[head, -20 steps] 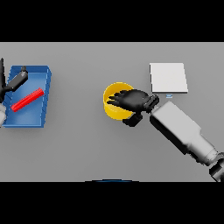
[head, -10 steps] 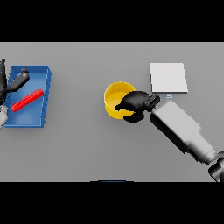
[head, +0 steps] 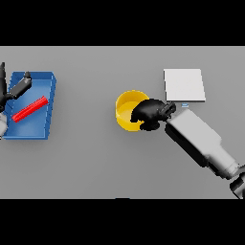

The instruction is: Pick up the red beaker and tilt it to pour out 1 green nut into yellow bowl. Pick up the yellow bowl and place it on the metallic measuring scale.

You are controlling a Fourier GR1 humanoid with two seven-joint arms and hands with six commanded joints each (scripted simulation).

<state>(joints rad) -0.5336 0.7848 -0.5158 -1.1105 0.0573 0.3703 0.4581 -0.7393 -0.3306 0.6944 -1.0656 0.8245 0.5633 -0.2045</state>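
The yellow bowl [head: 128, 111] is sat on the grey bench [head: 95, 162] around the middle, with its right rim gripped by the right hand [head: 149, 114], fingers curled over the edge. The metallic measuring scale [head: 184, 85] is found just up and to the right of it, not touching. Over on the far left, the red beaker [head: 30, 109] is lying flat in a blue tray [head: 44, 131]. The left hand [head: 14, 89] is seen at the tray's top left corner, fingers relaxed and apart.
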